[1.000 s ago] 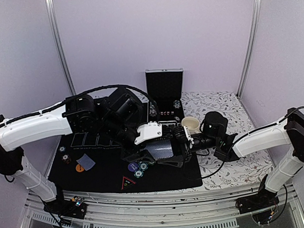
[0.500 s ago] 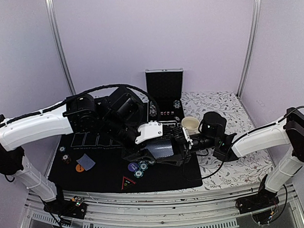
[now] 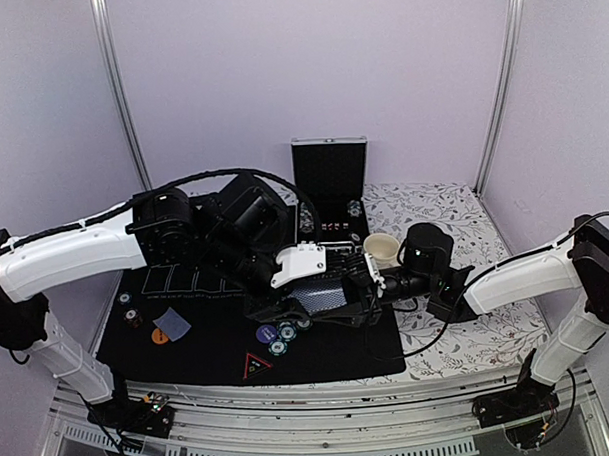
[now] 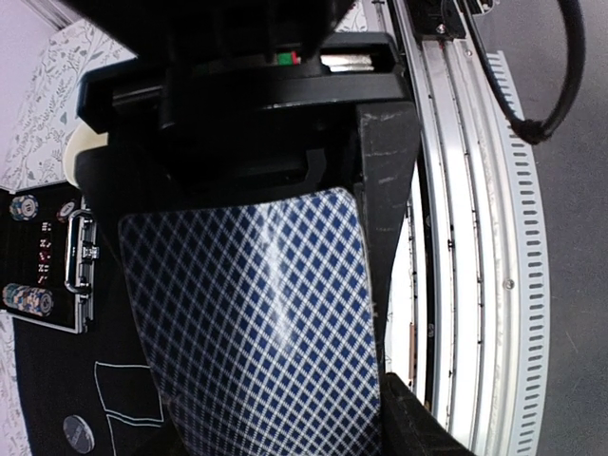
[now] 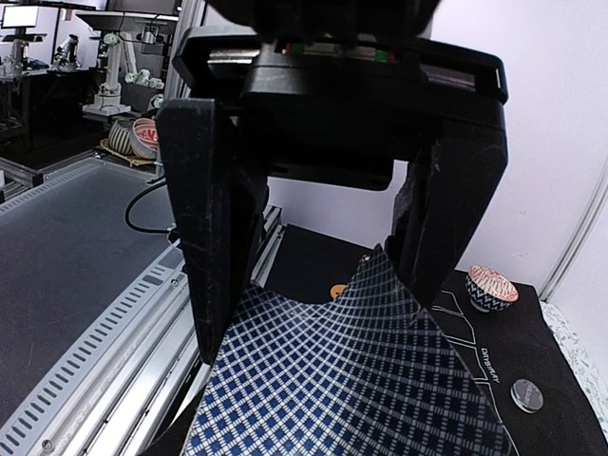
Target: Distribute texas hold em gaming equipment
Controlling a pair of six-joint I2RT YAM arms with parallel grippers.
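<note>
Over the middle of the black mat my left gripper is shut on a small stack of blue-checked playing cards. They fill the left wrist view as a checked back between the left gripper's dark fingers. My right gripper meets them from the right. In its wrist view the top card spans the right gripper from finger to finger and bows upward against the right finger. Green-and-white chips and a purple button lie below the cards.
An open black case with chips stands at the back, with a cream mug to its right. On the left of the mat lie a single card, an orange button and two chips. The aluminium rail runs along the near edge.
The right gripper has edged left onto the cards and its jaws have closed in on them. The left arm has held still with the stack.
</note>
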